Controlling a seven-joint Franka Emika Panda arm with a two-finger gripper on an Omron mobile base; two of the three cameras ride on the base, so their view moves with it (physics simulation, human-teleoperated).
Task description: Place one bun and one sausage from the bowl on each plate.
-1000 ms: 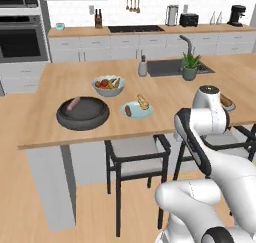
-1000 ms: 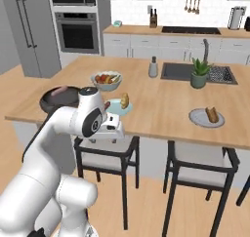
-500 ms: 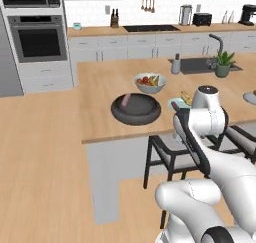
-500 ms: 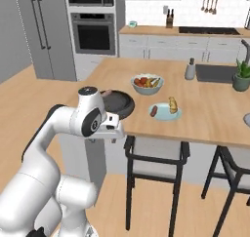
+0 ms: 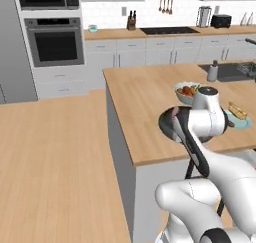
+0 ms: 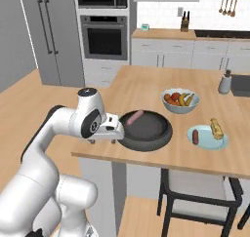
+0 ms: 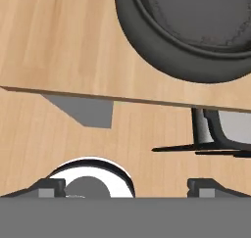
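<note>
Hovering at the near edge of the wooden counter (image 6: 146,82), just left of the bowl (image 6: 145,139) in the right base view, with the gripper (image 7: 126,184) spread to its full width and nothing between the fingertips (image 7: 49,187). Seen through the hand view, bowl in the upper right of the frame, counter edge crossing the middle, stool (image 7: 220,134) and floor below; so, by judgement, a reach up and to the right in that frame needed before any pick.

Lying against the bowl's far left rim in the right base view, one sausage (image 6: 132,117), long axis running lower left to upper right; probably the nearest piece to the pincer, with jaws likely to need turning across that axis. No bun discernible inside the bowl from these angles.

Sitting at centre right of the right base view, just right of the bowl, one plate (image 6: 205,139) already carrying a sausage on plate (image 6: 196,136) and a bun (image 6: 216,128), side by side and slightly apart. Behind the two dishes, a fruit bowl (image 6: 180,105).

Matte, dark, thick-rimmed and shallow for the bowl, with a faintly pebbled floor; smooth, pink-brown and round-ended for the sausage; golden and oblong for the bun; flat pale teal for the plate; warm, fine-grained wood for the counter.
</note>
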